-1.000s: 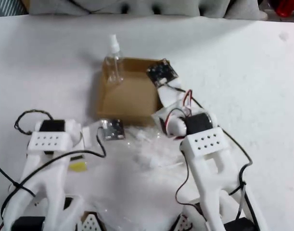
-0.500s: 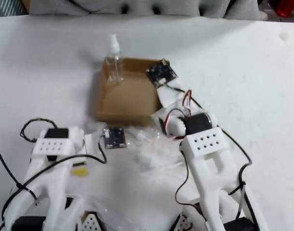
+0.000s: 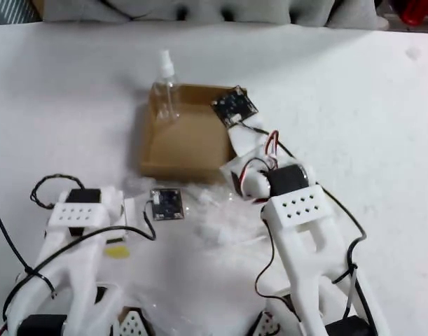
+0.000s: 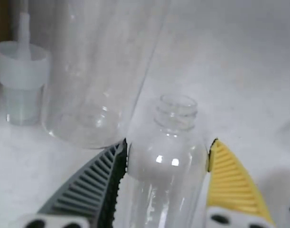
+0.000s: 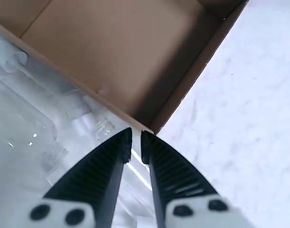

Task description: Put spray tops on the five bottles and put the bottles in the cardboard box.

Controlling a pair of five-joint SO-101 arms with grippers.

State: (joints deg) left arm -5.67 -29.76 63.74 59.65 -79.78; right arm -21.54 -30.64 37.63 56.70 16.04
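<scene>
A capless clear bottle (image 4: 176, 114) is being pinched at its shoulder between the grey and yellow fingers of the left tool (image 4: 168, 147), low over the white desk (image 3: 354, 91). A second clear bottle (image 4: 97, 71) and a white spray top (image 4: 21, 80) are lying just beside it. The right tool (image 5: 136, 137) is being held with its fingers pressed almost together over a corner of the cardboard box (image 5: 111, 57), next to clear plastic pieces (image 5: 26, 123). 1 capped spray bottle (image 3: 166, 87) is standing upright at the box's far left corner.
</scene>
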